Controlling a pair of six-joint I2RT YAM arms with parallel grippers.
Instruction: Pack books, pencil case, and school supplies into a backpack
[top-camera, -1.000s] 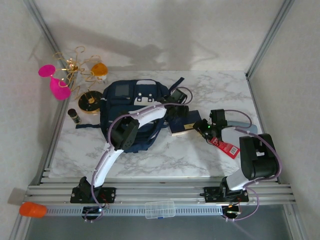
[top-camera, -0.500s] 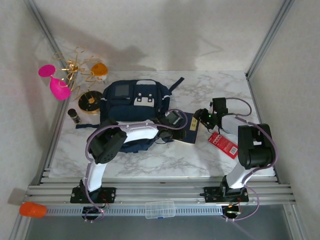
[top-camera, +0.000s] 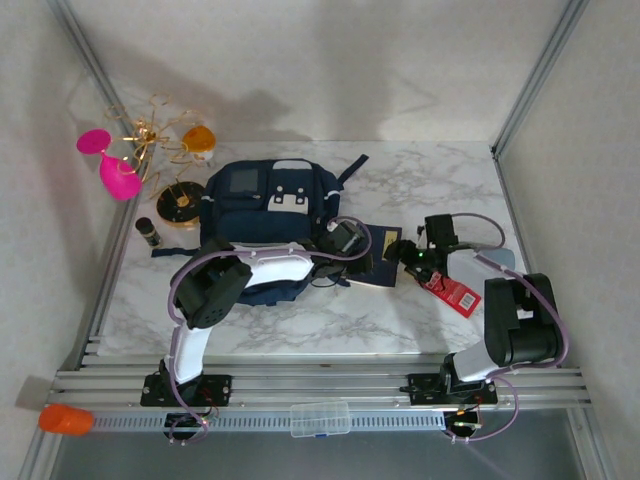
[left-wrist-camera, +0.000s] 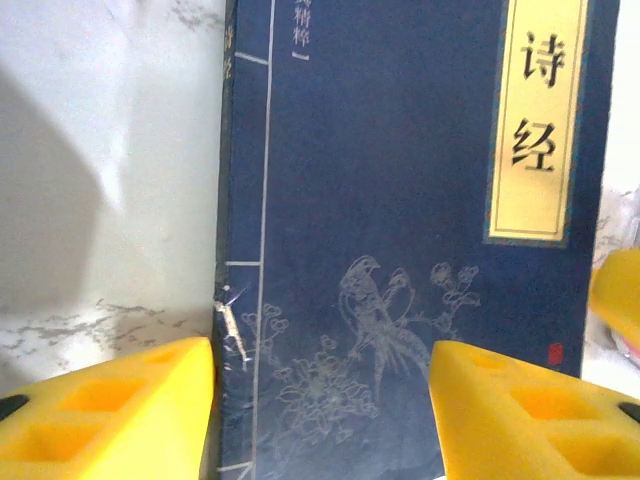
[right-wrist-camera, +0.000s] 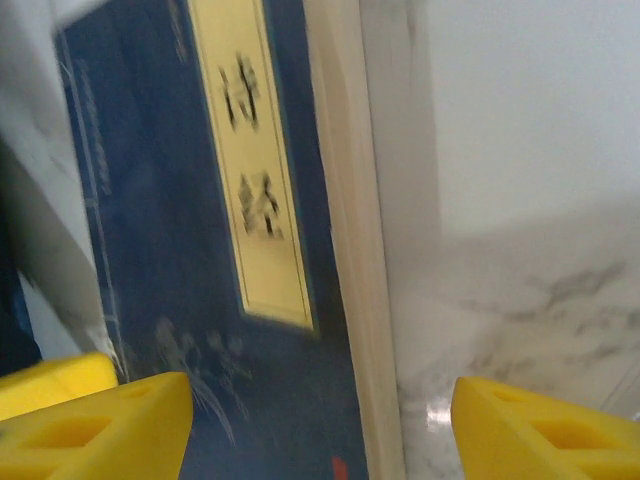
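Left hand hung open over the one navy book. Its two yellow fingers stood apart, one by the spine and the other above the bird-and-blossom drawing on the cover. Whether they touched the cover could not be told. Right hand was open as well, its two fingers spread to either side of the book's cream page edge, on the side away from the spine. So the book lay flat on the marble table between the two hands.

By count there was one book, one backpack, one red packet and one pencil case. The backpack lay front-up just to the left of the left hand and a little beyond it. Its opening was not visible, so what it held could not be told. The red packet lay on the table just on the near side of the right hand, apart from the book. The pale pencil case lay just to the right of that hand, partly covered by the arm and its cable.

One clear plastic box sat on the rail well to the near side of both hands, its contents too small to make out. The right wrist view was blurred, smearing the characters on the book's yellow label. Both wrist views cut off parts of the book.
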